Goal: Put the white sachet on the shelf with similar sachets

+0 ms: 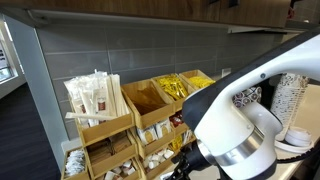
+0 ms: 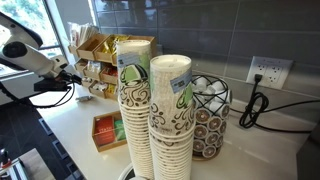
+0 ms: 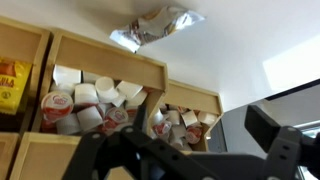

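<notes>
The bamboo-coloured shelf [image 1: 110, 130] of stepped open bins stands against the grey tiled wall; it also shows in an exterior view [image 2: 100, 60]. In the wrist view a crinkled white-and-silver sachet [image 3: 155, 25] lies on the white counter just in front of the shelf [image 3: 110, 50], apart from the gripper. My gripper [image 3: 190, 150] is open and empty, with its dark fingers spread in front of the bins of creamer cups [image 3: 85, 105]. It reaches at the shelf's lower tier [image 2: 72, 72]. A low bin holds small white items [image 1: 75, 162], too small to identify as similar sachets.
Long white-wrapped sticks [image 1: 95, 95] and yellow packets [image 1: 178, 87] fill top bins. Tall stacks of paper cups [image 2: 150, 110] stand on the counter with a wire pod holder [image 2: 210, 115], a low wooden tray [image 2: 108, 130] and a wall outlet with cable [image 2: 268, 72].
</notes>
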Controlling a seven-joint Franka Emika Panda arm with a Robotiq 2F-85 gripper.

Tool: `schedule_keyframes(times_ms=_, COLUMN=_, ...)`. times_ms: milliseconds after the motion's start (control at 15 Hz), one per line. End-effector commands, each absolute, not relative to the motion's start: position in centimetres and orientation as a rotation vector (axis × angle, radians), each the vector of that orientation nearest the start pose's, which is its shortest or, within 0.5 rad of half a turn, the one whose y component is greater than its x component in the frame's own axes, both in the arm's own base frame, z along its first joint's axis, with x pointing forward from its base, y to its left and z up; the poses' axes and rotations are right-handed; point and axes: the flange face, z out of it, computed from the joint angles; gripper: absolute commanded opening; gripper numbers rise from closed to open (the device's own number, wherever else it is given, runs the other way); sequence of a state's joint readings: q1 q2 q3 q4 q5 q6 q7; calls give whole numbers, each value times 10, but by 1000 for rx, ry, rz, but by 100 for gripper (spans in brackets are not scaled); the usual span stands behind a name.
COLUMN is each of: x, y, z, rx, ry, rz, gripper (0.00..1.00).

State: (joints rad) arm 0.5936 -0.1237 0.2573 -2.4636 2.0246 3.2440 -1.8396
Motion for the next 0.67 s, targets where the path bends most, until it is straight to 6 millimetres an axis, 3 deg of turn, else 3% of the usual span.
schedule_keyframes(times_ms=0, x=322, y=247, z=314, rx=-2625, ry=-758, rz=-844, gripper=100)
schedule_keyframes(times_ms=133, x=317, y=243, z=285, rx=-2651, ry=-683, rz=-707, gripper=100)
schedule_keyframes(times_ms=267, x=317, y=237, z=275, rx=-2663, ry=-626, rz=-639, gripper=100)
schedule_keyframes(times_ms=467, x=323, y=229, z=279, rx=-2671, ry=-600, rz=-604, gripper=100)
schedule_keyframes(times_ms=600, x=330, y=228, z=294, rx=-2654, ry=-601, rz=-631, gripper=100)
